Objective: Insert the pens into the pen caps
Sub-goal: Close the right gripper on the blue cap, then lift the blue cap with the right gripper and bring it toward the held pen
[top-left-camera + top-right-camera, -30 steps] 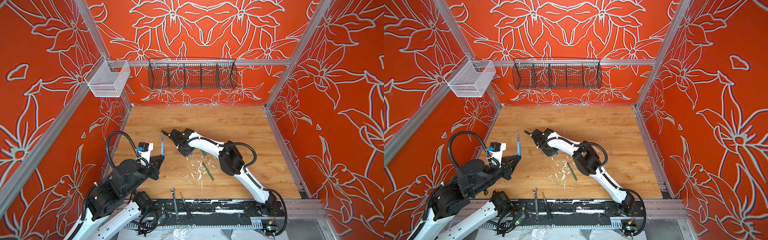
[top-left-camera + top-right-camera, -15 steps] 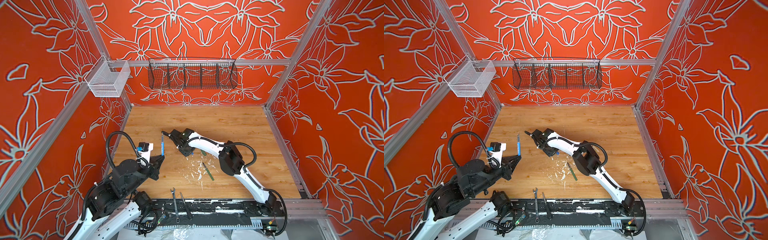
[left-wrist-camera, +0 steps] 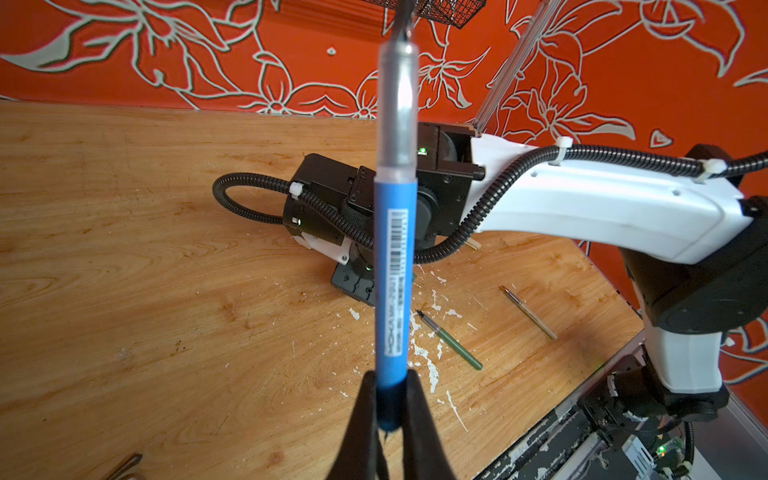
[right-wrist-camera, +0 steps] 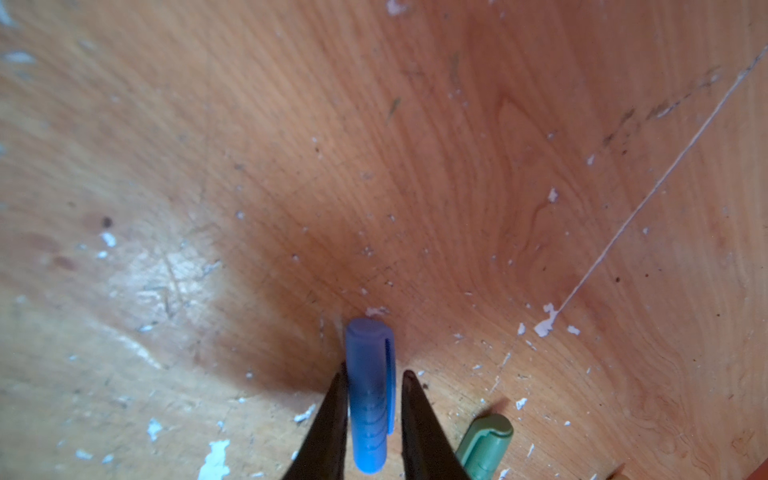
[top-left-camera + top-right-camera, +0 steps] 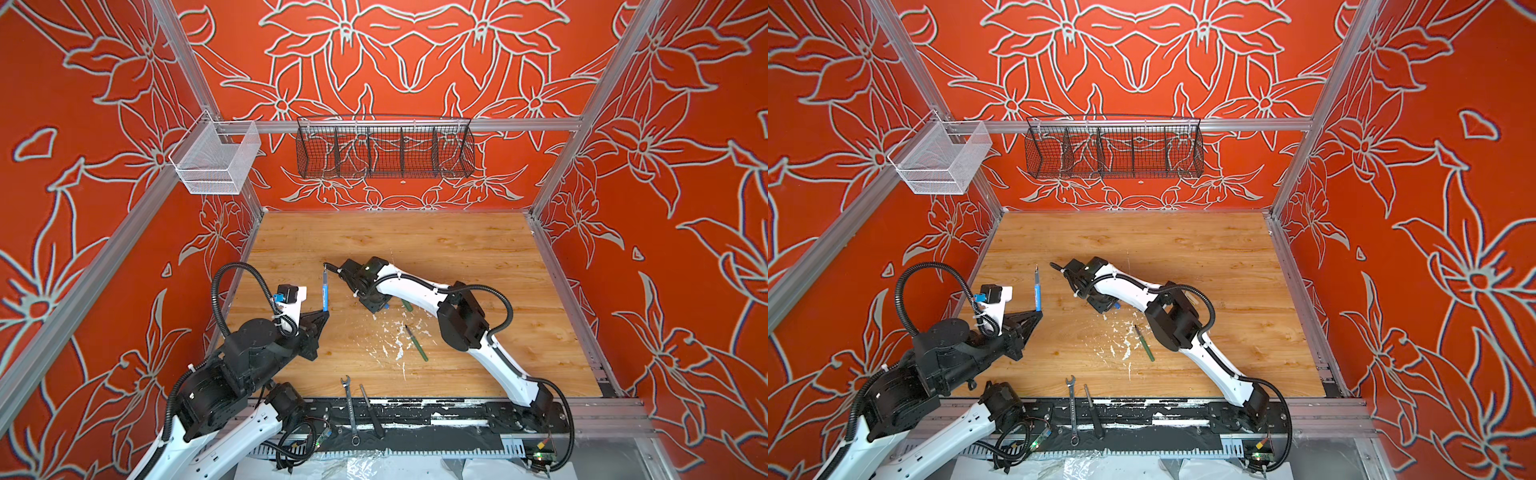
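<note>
My left gripper (image 3: 390, 376) is shut on the lower end of the blue pen (image 3: 395, 270), which it holds upright above the table, dark tip upward, in both top views (image 5: 325, 291) (image 5: 1037, 291). My right gripper (image 4: 374, 374) points down at the table with the blue pen cap (image 4: 370, 382) lying between its fingers. One finger touches the cap and a thin gap shows at the other. A green cap (image 4: 484, 446) lies just beside it. The green pen (image 5: 417, 345) and the tan pen (image 3: 530, 313) lie loose on the wood.
A silver wrench (image 5: 349, 411) and a black slim tool (image 5: 371, 411) lie at the table's front edge. White paint flecks (image 5: 395, 345) dot the wood around the green pen. A black wire basket (image 5: 384, 151) and a white mesh basket (image 5: 216, 160) hang on the walls.
</note>
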{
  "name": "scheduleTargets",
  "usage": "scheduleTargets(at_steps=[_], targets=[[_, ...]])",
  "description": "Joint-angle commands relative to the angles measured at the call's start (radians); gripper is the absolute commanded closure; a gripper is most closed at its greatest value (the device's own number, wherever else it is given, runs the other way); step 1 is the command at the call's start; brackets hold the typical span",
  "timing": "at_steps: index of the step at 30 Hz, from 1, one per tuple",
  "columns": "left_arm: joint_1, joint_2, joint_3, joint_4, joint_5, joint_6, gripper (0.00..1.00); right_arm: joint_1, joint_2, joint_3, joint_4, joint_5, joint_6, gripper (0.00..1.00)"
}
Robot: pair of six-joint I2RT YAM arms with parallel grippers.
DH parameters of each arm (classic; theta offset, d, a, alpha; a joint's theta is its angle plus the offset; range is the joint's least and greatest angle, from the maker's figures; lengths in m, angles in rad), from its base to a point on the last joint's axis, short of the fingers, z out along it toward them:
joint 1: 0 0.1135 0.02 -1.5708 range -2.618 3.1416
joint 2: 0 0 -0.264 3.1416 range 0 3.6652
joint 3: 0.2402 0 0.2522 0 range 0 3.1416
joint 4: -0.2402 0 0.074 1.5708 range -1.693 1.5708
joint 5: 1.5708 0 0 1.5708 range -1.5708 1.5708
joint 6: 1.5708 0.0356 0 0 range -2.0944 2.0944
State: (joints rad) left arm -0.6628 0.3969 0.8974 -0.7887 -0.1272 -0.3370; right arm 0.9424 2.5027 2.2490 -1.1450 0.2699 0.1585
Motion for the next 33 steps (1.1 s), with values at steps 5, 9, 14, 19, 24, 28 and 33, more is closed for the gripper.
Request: scheduleTargets(at_steps=[5,9,14,19,24,28,33], targets=[[-0.004,0.011,-0.007,-0.007,0.007,0.006,1.0,0.0,0.015,0.011,-0.029,0.012,-0.005,0.76],[-0.004,0.013,-0.006,-0.007,0.009,0.007,1.0,-0.004,0.014,0.002,-0.026,0.003,-0.006,0.79],[-0.004,0.017,-0.007,-0.004,0.012,0.007,1.0,-0.004,0.001,-0.01,-0.018,-0.003,-0.01,0.84],[-0.004,0.02,-0.008,-0.001,0.021,0.004,1.0,-0.005,-0.054,-0.052,0.026,-0.03,-0.025,0.89],[-0.004,0.023,-0.009,0.003,0.029,0.004,1.0,-0.021,-0.151,-0.157,0.122,-0.117,-0.027,0.91],[-0.004,0.038,-0.011,0.008,0.043,0.007,1.0,-0.043,-0.27,-0.294,0.234,-0.202,-0.016,0.92],[-0.004,0.072,-0.01,0.033,0.096,0.02,1.0,-0.086,-0.464,-0.519,0.407,-0.328,0.008,0.94]])
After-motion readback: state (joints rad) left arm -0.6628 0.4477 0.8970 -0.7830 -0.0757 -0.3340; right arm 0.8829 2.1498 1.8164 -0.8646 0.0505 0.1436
